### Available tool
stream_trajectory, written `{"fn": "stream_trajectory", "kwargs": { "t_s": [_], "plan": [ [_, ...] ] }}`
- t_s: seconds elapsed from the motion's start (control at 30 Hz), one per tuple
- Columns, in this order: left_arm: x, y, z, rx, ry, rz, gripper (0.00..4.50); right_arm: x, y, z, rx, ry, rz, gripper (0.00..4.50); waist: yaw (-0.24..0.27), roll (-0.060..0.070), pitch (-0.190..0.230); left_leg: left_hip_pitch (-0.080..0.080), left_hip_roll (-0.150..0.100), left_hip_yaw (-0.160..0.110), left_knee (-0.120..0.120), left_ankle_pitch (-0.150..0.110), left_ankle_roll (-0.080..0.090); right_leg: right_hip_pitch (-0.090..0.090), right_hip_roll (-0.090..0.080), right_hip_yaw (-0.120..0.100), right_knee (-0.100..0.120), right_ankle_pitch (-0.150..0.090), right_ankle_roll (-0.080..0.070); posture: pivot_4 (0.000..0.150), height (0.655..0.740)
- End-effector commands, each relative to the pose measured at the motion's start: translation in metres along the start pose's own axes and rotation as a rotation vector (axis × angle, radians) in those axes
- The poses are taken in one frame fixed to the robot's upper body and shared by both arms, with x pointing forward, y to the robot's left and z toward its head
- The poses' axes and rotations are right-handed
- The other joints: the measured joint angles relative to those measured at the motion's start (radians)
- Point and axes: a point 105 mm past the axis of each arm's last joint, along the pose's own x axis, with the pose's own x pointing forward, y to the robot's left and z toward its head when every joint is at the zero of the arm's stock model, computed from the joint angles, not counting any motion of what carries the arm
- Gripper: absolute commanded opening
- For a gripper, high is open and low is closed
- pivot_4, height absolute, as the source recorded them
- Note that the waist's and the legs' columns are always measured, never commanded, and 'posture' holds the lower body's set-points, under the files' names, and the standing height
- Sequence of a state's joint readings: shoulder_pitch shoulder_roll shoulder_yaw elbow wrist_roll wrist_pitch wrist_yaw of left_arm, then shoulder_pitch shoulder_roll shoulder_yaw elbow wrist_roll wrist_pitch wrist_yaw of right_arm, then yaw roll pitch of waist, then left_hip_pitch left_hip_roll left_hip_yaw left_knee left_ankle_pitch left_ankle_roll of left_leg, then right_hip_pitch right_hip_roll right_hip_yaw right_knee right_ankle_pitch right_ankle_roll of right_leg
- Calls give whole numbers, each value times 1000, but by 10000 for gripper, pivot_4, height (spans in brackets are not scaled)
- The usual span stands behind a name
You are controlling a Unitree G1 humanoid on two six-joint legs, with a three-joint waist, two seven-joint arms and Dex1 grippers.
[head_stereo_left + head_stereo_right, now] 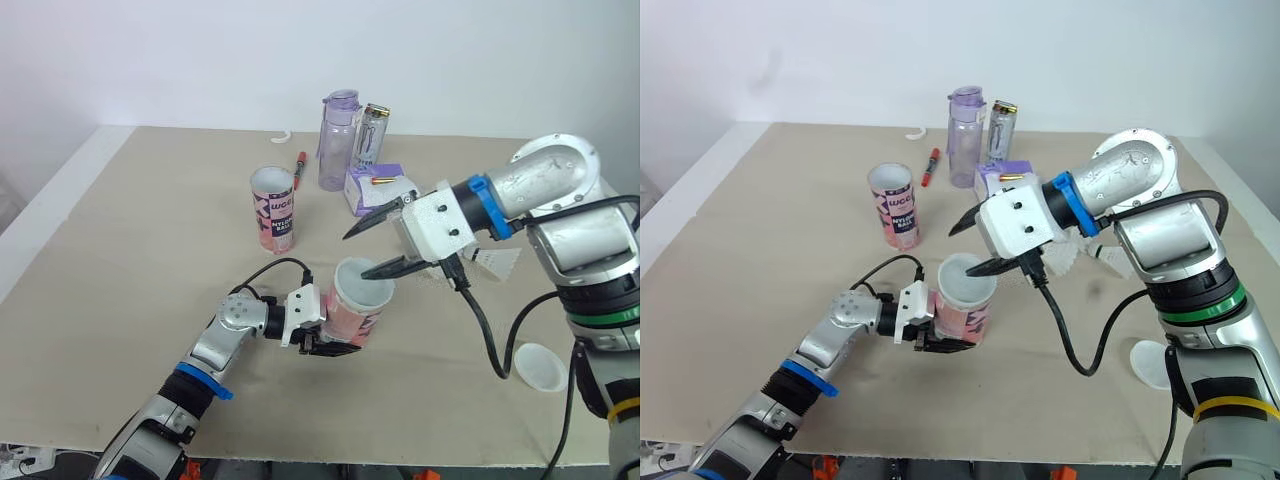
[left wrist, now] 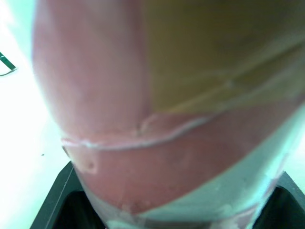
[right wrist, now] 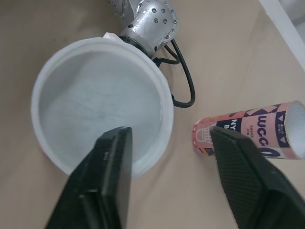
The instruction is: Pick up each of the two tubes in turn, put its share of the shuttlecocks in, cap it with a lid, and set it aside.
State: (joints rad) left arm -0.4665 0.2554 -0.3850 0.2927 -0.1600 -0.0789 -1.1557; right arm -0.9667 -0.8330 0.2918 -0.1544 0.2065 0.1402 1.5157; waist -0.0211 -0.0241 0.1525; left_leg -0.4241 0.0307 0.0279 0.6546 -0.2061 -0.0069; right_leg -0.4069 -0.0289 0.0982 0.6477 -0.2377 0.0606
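Tube 1 (image 1: 360,305), pink and mouth up, is clamped at its base in the left tool (image 1: 333,345). The right tool (image 1: 356,254) hangs spread wide over its rim. The right wrist view shows its white lid. Tube 2 (image 1: 272,210) stands upright behind it. 1 lid (image 1: 540,366) lies to its right, near the tabletop (image 1: 120,250) edge.

The worktop (image 1: 140,250) is a smooth, matt beige sheet. The near tube (image 1: 357,308) has a pink printed wrap with a slight sheen, wrinkled along a seam, over a milky, half-clear plastic wall and rim. The far tube (image 1: 273,210) has the same wrap. The right pincer (image 1: 354,255) has matt black plastic fingers with a finely grained face. The lid (image 1: 540,367) is frosted white plastic, the shuttlecock (image 1: 497,262) white plastic mesh, the bottle (image 1: 338,145) clear lilac plastic, and the can (image 1: 372,133) shiny metal.
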Motion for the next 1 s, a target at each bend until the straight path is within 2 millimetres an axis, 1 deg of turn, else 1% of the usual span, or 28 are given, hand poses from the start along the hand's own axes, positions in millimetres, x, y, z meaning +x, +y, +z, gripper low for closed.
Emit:
{"fn": "stream_trajectory", "kwargs": {
  "t_s": [0.03,0.1,0.13,0.2,0.23,0.27,0.3,0.33,0.4,0.47,0.6,0.67,0.77,0.87,1.0],
  "plan": [
    [-5,-11,-31,-94,108,-11,28000,-27,-20,18,88,-104,-146,26249,0,0,0,0,0,0,0,0,0,0,0,0,0,0,0,1500,7400],
    [-5,-11,-31,-94,109,-11,28000,-39,-27,26,151,-157,-190,26249,0,0,0,0,0,0,0,0,0,0,0,0,0,0,-1,1500,7400],
    [-6,-11,-31,-94,110,-11,28000,-42,-28,29,166,-169,-197,26249,0,0,0,0,0,0,0,0,0,0,0,0,0,0,-1,1500,7400],
    [-6,-11,-31,-95,110,-10,28000,-47,-24,34,217,-197,-187,26249,0,0,0,0,0,0,-1,0,0,0,0,0,0,0,-1,1500,7400],
    [-6,-11,-31,-94,110,-10,28000,-46,-20,36,250,-214,-169,22343,0,0,0,0,1,-1,-1,0,0,0,0,-1,0,0,-2,1500,7400],
    [-6,-11,-31,-94,110,-10,28000,-44,-14,37,283,-226,-147,21063,0,0,0,0,1,0,-1,0,0,0,0,-1,0,-1,-2,1500,7400],
    [-6,-11,-31,-93,111,-10,28000,-39,-8,37,315,-234,-121,21063,0,0,0,0,1,0,-2,0,0,-1,0,-1,0,-1,-2,1500,7400],
    [-6,-10,-31,-92,111,-9,28000,-35,-3,37,347,-240,-100,14903,-1,0,0,0,1,-1,-2,0,0,0,0,-1,0,-1,-2,1500,7400],
    [-6,-9,-30,-89,112,-11,28000,-24,7,36,424,-255,-58,6105,-1,0,0,0,1,0,-2,0,0,-1,0,-1,0,-1,-2,1500,7400],
    [-6,-9,-30,-88,113,-12,28000,-16,13,31,457,-241,-47,1051,-1,0,0,0,1,-1,-2,0,0,0,0,-1,0,-1,-2,1500,7400],
    [-5,-9,-30,-88,113,-11,28000,-3,20,15,488,-186,-48,1051,-1,0,0,0,1,0,-1,0,0,-1,0,-1,0,-1,0,1500,7400],
    [-5,-9,-30,-88,113,-10,28000,-1,21,10,498,-170,-50,1051,-2,0,0,0,1,0,-1,0,0,-1,0,-1,0,-3,4,1500,7400],
    [-6,-8,-31,-90,115,-6,28000,6,27,-1,486,-117,-32,1051,-2,0,0,0,1,0,-1,0,0,-1,0,-1,0,-3,4,1500,7400],
    [-7,-8,-31,-92,117,-1,28000,12,33,-8,471,-80,-7,1051,-2,0,0,0,1,0,-1,0,0,-1,0,-1,0,-3,5,1500,7400],
    [-8,-9,-32,-93,118,2,28000,19,36,-15,473,-59,8,1051,-2,-1,-1,1,1,0,-1,0,0,0,1,-1,0,-3,5,1500,7400]
  ]
}}
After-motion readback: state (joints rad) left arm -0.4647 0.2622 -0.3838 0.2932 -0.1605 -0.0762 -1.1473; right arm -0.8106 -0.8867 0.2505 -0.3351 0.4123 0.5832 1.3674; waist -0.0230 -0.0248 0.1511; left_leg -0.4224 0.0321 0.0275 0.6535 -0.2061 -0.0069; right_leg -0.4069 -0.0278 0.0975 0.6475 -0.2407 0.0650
